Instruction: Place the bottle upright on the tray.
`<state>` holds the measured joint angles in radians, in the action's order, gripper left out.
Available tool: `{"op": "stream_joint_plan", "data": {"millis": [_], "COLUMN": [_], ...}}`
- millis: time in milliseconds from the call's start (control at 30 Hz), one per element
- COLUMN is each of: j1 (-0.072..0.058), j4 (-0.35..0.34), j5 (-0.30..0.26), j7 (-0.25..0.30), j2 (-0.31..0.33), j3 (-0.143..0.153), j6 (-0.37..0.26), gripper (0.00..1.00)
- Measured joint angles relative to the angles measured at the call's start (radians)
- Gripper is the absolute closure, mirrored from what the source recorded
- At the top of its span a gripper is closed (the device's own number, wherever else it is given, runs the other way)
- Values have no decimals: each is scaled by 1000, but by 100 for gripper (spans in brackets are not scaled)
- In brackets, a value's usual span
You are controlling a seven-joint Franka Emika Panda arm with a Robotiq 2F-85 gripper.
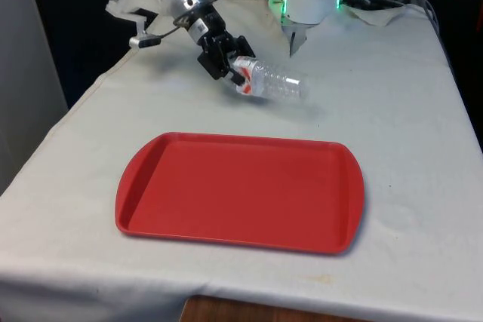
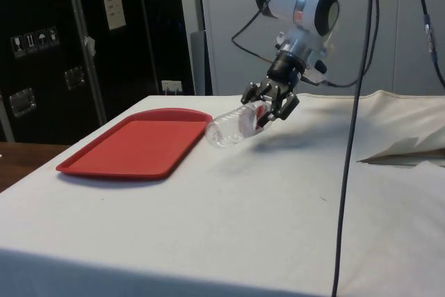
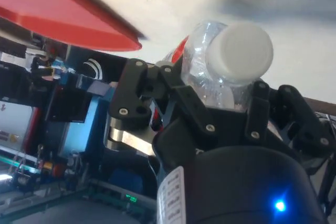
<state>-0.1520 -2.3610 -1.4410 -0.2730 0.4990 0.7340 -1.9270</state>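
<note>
The tray [image 1: 240,191] was plain red. The bottle [image 1: 270,81] was clear plastic with a white cap [image 3: 239,52] and what looked like a red-and-white label. The gripper [image 1: 226,58] was black; the tablecloth [image 1: 400,111] was white.

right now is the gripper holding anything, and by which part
Yes: the gripper is shut on the clear plastic bottle, gripping it near the cap end, by the red label; the bottle lies roughly horizontal.
</note>
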Motion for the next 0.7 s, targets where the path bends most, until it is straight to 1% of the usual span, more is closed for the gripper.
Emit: {"op": "stream_joint_plan", "data": {"millis": [133, 167, 333, 400, 600, 700], "j1": [-2, -4, -8, -10, -11, -11], "j4": [-2, -4, -6, -6, -6, -1], "j5": [23, 38, 73, 94, 127, 156], "j7": [-17, -29, -58, -78, -108, -136], "j2": [-21, -35, -70, -90, -122, -145], "j3": [7, 11, 18, 22, 26, 29], "j6": [-2, -4, -13, -17, -21, -22], "gripper": [67, 67, 67, 67, 67, 67]}}
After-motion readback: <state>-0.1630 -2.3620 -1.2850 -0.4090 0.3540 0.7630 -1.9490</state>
